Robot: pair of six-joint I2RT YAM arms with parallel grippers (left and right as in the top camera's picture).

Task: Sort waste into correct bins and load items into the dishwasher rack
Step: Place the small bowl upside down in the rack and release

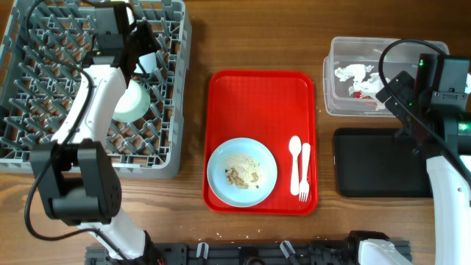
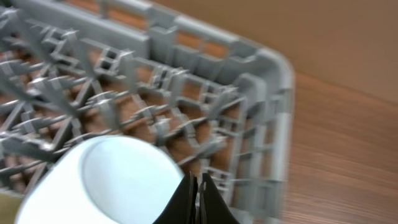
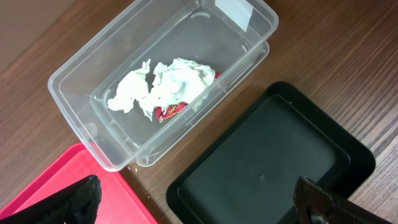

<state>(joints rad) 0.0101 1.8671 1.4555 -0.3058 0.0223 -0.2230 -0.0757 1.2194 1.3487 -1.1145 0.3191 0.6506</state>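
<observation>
Left claw: fingers were black. The bowl just left of them was pale blue-white. The rack beyond was plain grey, its base an open lattice; the table showed brown wood grain.

Right claw: fingers were black. The tub ahead was clear, holding white napkins and a red-and-white wrapper. The tray between the fingers was black; the serving tray by one finger was red.

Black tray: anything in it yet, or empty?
Empty. The right wrist view shows the black tray with a bare floor, and the beige scraps lie on the blue plate on the red tray.
</observation>
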